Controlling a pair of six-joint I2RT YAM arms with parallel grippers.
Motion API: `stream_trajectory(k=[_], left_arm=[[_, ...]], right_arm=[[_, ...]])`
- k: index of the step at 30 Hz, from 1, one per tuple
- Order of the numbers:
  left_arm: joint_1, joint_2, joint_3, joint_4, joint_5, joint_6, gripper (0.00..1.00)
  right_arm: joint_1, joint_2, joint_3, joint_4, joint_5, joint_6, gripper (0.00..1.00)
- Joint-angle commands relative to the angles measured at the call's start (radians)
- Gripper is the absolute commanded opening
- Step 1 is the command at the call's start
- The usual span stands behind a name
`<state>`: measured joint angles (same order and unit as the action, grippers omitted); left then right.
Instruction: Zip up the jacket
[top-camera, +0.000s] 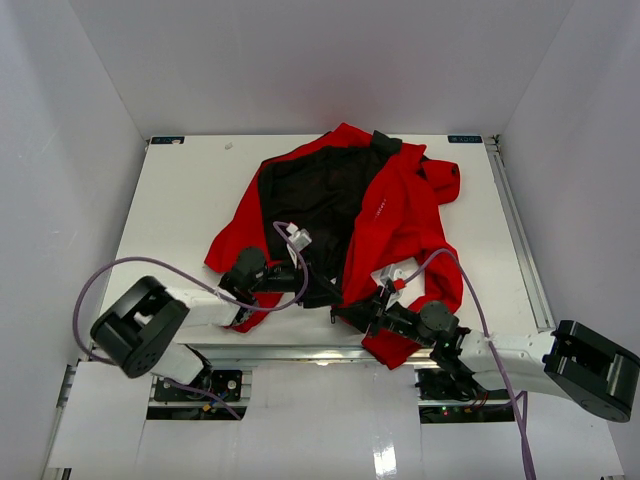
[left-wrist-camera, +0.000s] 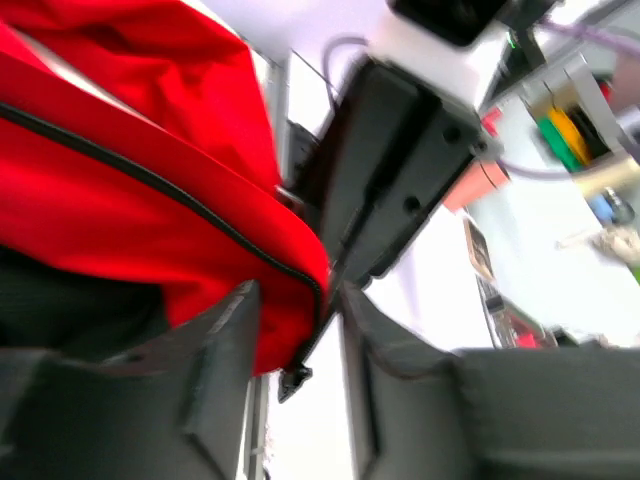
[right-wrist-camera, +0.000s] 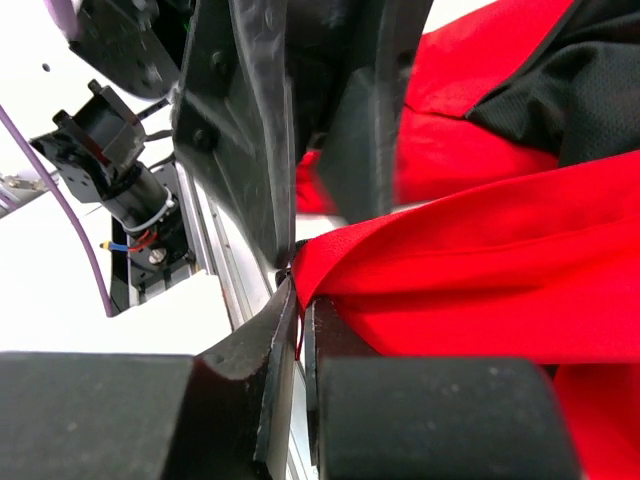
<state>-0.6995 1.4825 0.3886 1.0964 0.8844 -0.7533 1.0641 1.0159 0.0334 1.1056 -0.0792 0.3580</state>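
I'm pinching the jacket (right-wrist-camera: 480, 250) hem taut in the closed right fingers (right-wrist-camera: 285, 340), aiming to align the zipper edge (left-wrist-camera: 200, 205) between the open left fingers (left-wrist-camera: 225, 340).

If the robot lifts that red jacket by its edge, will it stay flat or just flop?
Probably flop: the jacket lies in soft folds. It likely sags around wherever it is pinched, as its edge drapes from the right gripper. The smooth fabric may slip from a light grip.
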Motion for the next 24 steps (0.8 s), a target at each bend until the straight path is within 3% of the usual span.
stream_trajectory(k=[1,5,11,15,24], left_arm=[[0.027,-0.249,0.099,-0.526,-0.323,0.199,0.58],[0.033,-0.384,0.144,-0.817,-0.569,0.237,0.68],[0.044,-0.494,0.230,-1.114,-0.832,0.275,0.69],[0.080,-0.447,0.297,-1.316,-1.034,0.277,0.69],[0.151,-0.197,0.484,-1.494,-1.228,0.275,0.65]], right_arm=[[0.004,-0.029,-0.142,0.110,-0.013,-0.014,0.08],[0.004,-0.050,-0.147,0.104,-0.004,-0.016,0.08],[0.004,-0.091,-0.150,0.075,0.022,-0.013,0.08],[0.004,-0.132,-0.161,0.045,0.049,-0.002,0.08],[0.004,-0.211,-0.198,0.023,0.043,0.012,0.08]])
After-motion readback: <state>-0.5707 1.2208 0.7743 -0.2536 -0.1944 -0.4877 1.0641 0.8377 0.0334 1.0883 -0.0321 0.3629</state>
